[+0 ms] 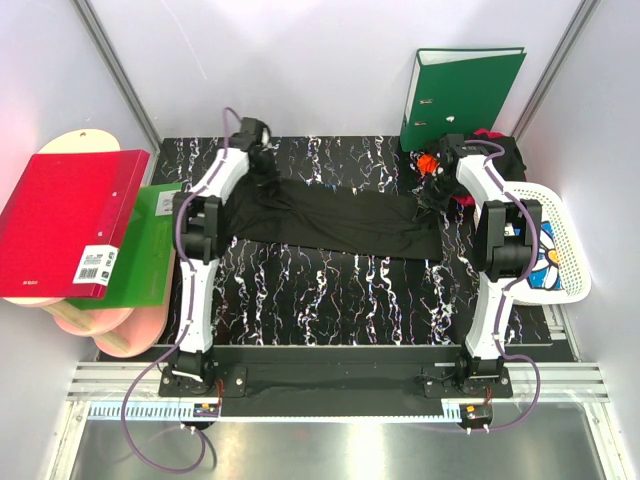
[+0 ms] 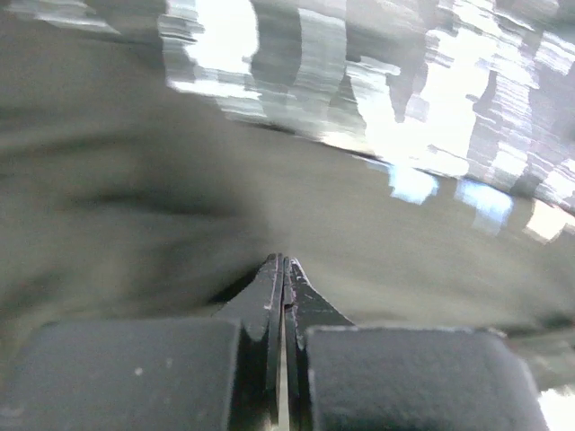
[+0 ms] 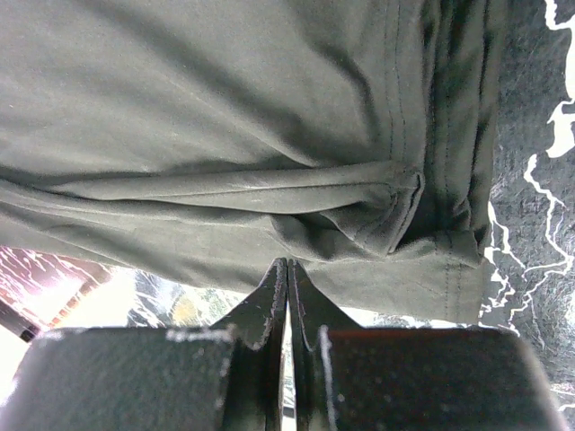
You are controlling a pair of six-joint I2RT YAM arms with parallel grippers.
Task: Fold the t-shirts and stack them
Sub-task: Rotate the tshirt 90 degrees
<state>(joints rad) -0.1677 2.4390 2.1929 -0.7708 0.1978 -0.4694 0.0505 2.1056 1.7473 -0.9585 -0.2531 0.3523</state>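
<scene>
Black marbled table (image 1: 330, 290) bears a black t-shirt (image 1: 340, 220) and green binder (image 1: 460, 95).

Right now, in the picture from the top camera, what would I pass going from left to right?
red binder → green folder → black t-shirt → white basket

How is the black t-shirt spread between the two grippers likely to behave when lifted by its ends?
Probably floppy: the black t-shirt shows folds and creases near the right gripper, so its middle would likely sag. Likely light: it is only thin cloth. Pushed, it would probably bunch rather than slide.
</scene>
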